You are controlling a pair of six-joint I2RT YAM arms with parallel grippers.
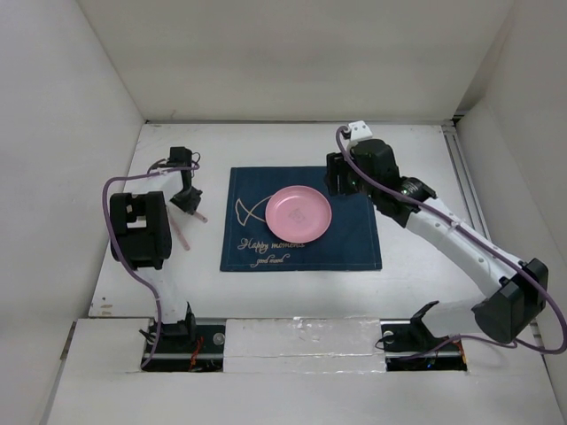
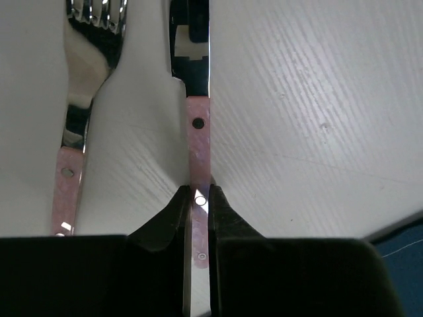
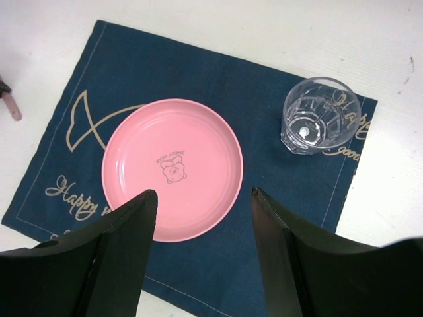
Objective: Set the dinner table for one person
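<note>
The white dinner table (image 1: pixel 292 142) lies under both arms. On it the left gripper (image 2: pixel 198 198) is clamped on the pink handle of a knife (image 2: pixel 197 125), with a matching fork (image 2: pixel 76 132) just beside it, left in the wrist view. The right gripper (image 3: pixel 203 191) hangs with its fingers apart over a pink plate (image 3: pixel 172 168) on the navy placemat (image 3: pixel 165 72), and a clear glass (image 3: pixel 320 115) stands beyond its right finger.

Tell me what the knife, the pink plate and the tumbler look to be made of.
The knife has a mirror-bright blade, likely polished steel, and a mottled pink riveted handle, probably plastic. The plate is even pink with a soft sheen: plastic or glazed ceramic. The tumbler is clear and faceted: glass or clear plastic.
</note>
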